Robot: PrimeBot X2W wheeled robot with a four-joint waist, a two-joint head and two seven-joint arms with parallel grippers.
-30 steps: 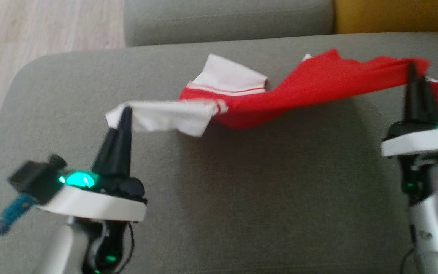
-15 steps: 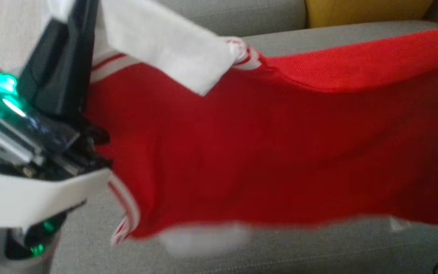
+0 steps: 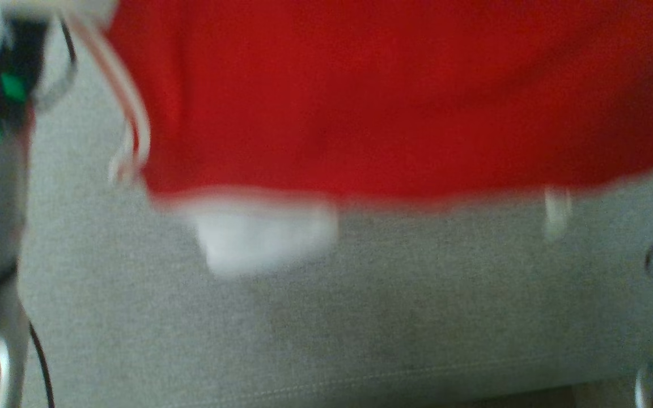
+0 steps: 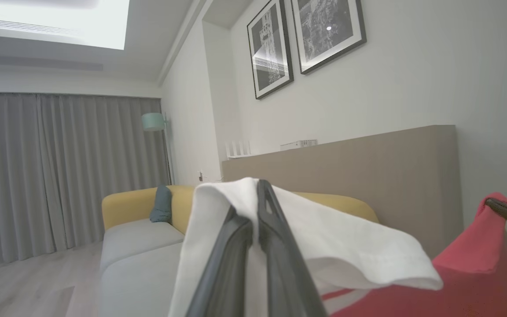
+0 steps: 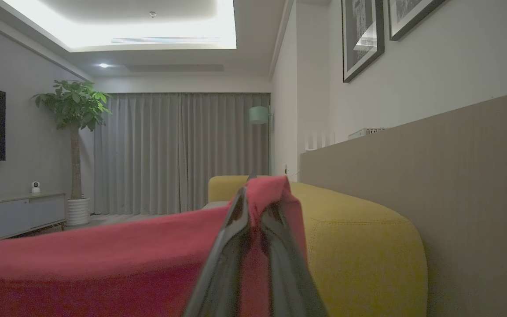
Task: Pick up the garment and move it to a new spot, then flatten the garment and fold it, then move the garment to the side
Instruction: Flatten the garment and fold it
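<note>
The red garment [image 3: 360, 96] hangs spread in the air above the grey sofa seat [image 3: 326, 328], its lower hem clear of the cushion, though the head view is blurred. The left gripper [image 4: 251, 202] is clenched on the garment's white sleeve [image 4: 346, 246]. The right gripper [image 5: 253, 204] is clenched on a red edge, with the yellow backrest [image 5: 359, 229] beyond it.
</note>
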